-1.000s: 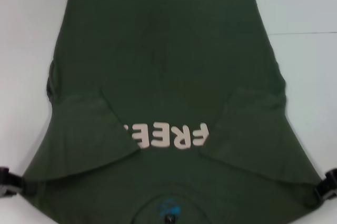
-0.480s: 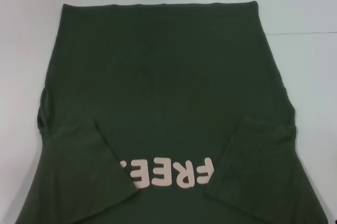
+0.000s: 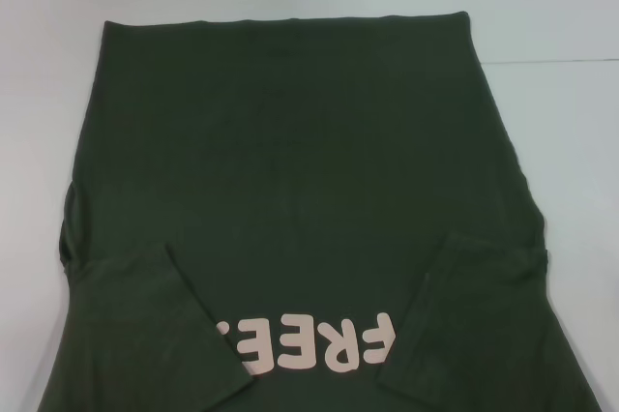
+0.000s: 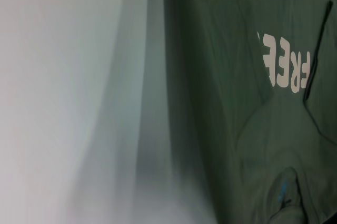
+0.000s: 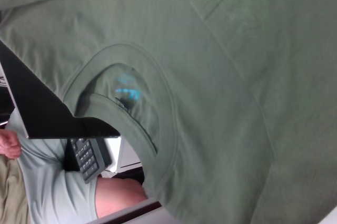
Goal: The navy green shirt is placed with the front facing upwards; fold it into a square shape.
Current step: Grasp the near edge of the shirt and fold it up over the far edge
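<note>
Shirt: the navy green shirt [image 3: 300, 180] fills most of the head view, spread front-up on the white table [image 3: 561, 141], its hem a straight edge across the upper part of the frame.
Lettering: cream "FREE" lettering [image 3: 314, 344] sits low in the centre of the head view, upside down to the camera, its first letters partly covered by cloth.
Sleeves: the left sleeve [image 3: 155, 325] and the right sleeve [image 3: 474, 325] are both folded inward onto the chest, at lower left and lower right of the head view.
Collar: the round ribbed collar [image 5: 158, 108] shows at centre left in the right wrist view, with blue print [image 5: 126, 88] inside the neck; the collar end lies past the table's near edge.
Left wrist view: shirt cloth fills the right half, blurred white table the left half.
Beyond the table: a black keypad device [image 5: 87, 155] and a person's bare leg [image 5: 118, 195] at the lower left of the right wrist view.
Left gripper: not in any view; fingers cannot be told.
Right gripper: not in any view; fingers cannot be told.
</note>
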